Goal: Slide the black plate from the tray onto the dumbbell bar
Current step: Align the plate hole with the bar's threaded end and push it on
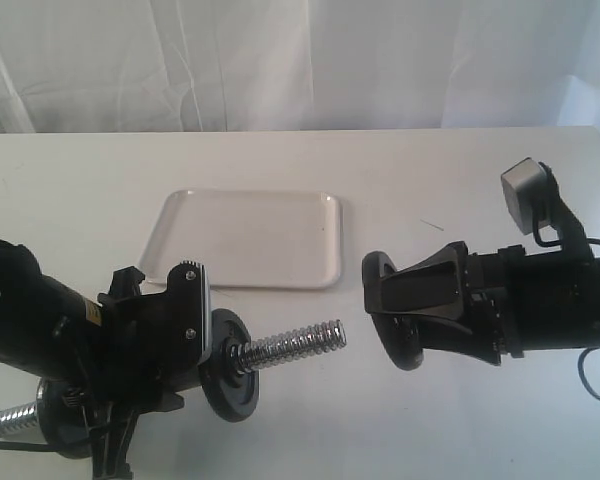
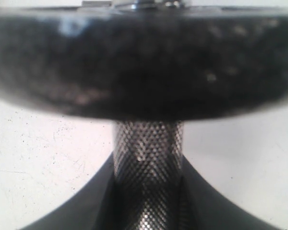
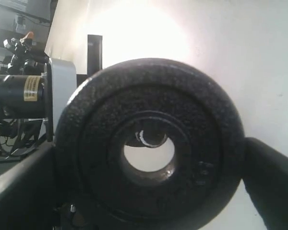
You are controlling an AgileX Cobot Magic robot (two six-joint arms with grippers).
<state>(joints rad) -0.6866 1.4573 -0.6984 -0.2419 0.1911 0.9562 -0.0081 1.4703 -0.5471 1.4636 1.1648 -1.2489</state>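
Both arms are chunky matte black. Left arm has got a small yellow sticker and a silver-white bracket with two screws. Right arm has a boxy grey camera, a thin black cable, and a wedge-shaped black right gripper.

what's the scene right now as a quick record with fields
left end effector: shut on the dumbbell bar at its knurled middle
dumbbell bar: threaded end points toward the black plate
right end effector: shut on the black plate, held upright
gap: plate apart from the bar tip
other disc: already on the bar by the left end effector
tray: white, behind the bar
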